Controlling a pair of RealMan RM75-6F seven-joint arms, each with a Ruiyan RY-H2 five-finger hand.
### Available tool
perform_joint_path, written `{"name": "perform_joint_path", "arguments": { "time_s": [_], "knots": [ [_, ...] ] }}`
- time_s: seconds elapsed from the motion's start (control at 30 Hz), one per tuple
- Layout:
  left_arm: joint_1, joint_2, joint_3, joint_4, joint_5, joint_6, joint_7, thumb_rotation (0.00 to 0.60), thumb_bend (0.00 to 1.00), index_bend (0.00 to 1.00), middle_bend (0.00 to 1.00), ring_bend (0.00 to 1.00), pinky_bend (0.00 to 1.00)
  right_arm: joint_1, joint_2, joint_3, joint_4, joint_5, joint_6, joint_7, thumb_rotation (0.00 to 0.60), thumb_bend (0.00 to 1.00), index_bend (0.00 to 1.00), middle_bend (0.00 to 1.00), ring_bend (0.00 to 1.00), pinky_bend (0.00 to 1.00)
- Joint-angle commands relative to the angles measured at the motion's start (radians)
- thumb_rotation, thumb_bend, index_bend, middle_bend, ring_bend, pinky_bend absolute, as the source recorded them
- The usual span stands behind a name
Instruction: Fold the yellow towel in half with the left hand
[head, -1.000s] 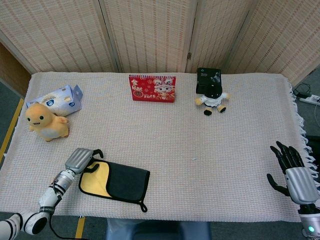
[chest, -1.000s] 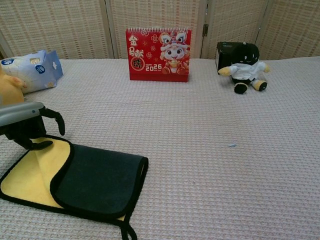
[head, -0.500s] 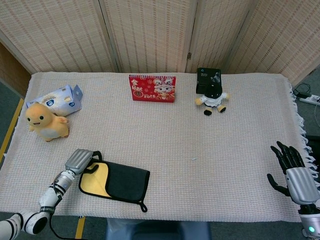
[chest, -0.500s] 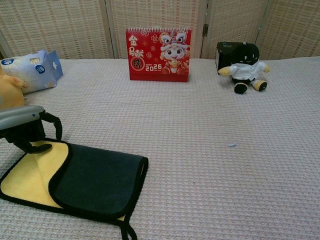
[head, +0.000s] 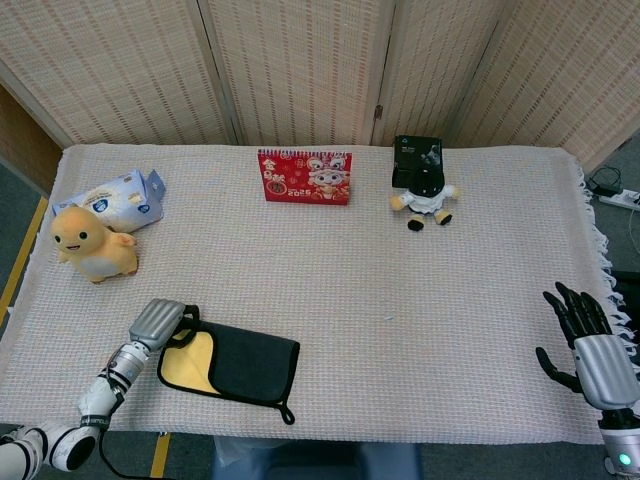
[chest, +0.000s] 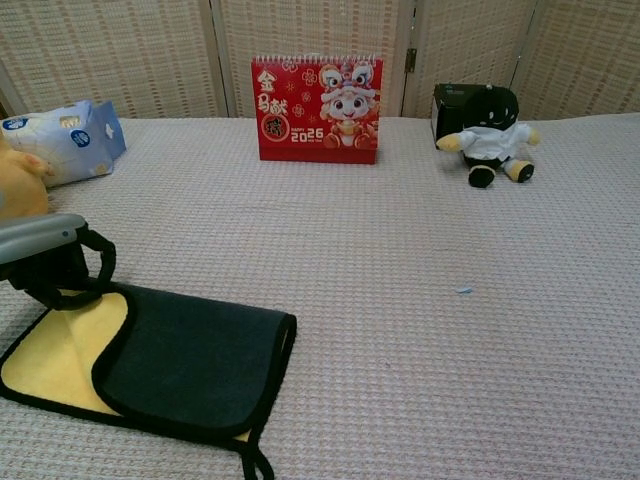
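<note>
Overhead, my left hand (head: 160, 322) sits near the table's (head: 330, 270) front left corner, fingers curled at the far left edge of the yellow towel (head: 228, 360), whose dark flap I have laid over most of the yellow though the halves don't meet yet. My right hand (head: 590, 350) rests spread and empty at the front right corner, out of the way. From the chest, the left hand (chest: 45, 262) has drawn back leftward since a second ago; the flap on the yellow towel (chest: 150, 360) now covers more yellow. Whether I'm pinching the hem, I cannot tell.
</note>
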Motion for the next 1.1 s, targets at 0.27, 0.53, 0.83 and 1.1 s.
{"name": "perform_joint_path", "arguments": {
  "time_s": [0.27, 0.53, 0.83, 1.1],
  "knots": [
    [0.042, 0.042, 0.021, -0.066, 0.028, 0.075, 0.036, 0.6, 0.46, 0.66, 1.0, 1.0, 1.0, -0.003, -0.001, -0.004, -0.003, -0.009, 0.007, -0.003, 0.6, 0.44, 0.0, 0.0, 0.0, 0.0],
    [0.106, 0.104, 0.044, -0.121, 0.06, 0.182, 0.048, 0.6, 0.46, 0.66, 1.0, 1.0, 1.0, -0.005, 0.0, -0.008, -0.005, -0.017, 0.012, -0.004, 0.6, 0.44, 0.0, 0.0, 0.0, 0.0],
    [0.161, 0.149, 0.096, -0.165, 0.078, 0.2, 0.047, 0.6, 0.46, 0.65, 1.0, 1.0, 1.0, 0.0, -0.005, -0.01, -0.008, -0.019, 0.002, -0.017, 0.6, 0.44, 0.0, 0.0, 0.0, 0.0],
    [0.18, 0.155, 0.116, -0.167, 0.106, 0.208, 0.045, 0.6, 0.46, 0.37, 1.0, 1.0, 1.0, -0.001, -0.007, -0.01, -0.009, -0.018, 0.001, -0.02, 0.6, 0.44, 0.0, 0.0, 0.0, 0.0]
  ]
}}
